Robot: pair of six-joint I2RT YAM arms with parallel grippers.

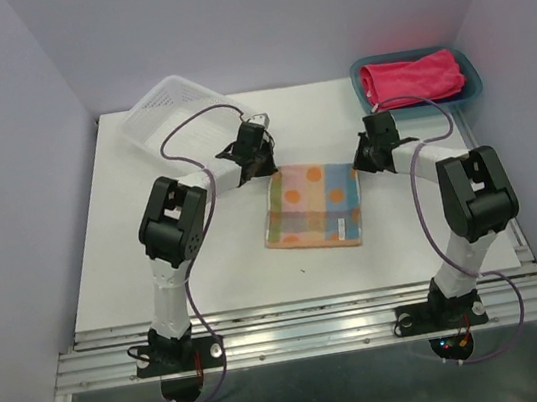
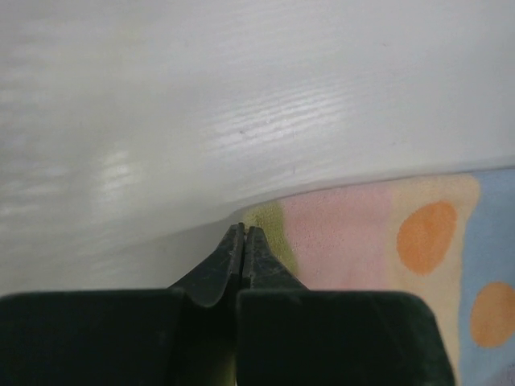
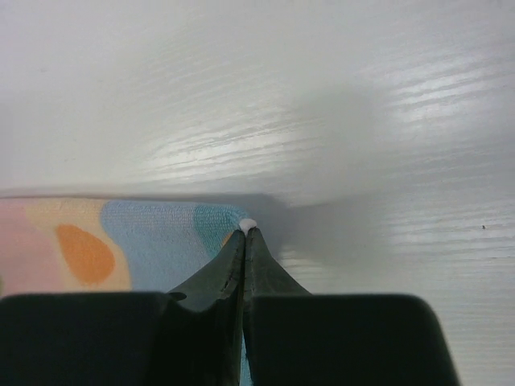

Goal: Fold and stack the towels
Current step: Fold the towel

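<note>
Peach towel [image 1: 313,206] flat on the worktop [image 1: 157,268] between your end effectors, your left end effector [image 2: 244,229] pressed together pinching its green corner, your right end effector [image 3: 244,231] clamped on the teal corner, pink towel [image 1: 412,78] beyond your right one.

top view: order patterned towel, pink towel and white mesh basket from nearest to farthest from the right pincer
1. patterned towel, its far right corner at the right pincer
2. pink towel, in the teal tray, far right
3. white mesh basket, far left
</note>
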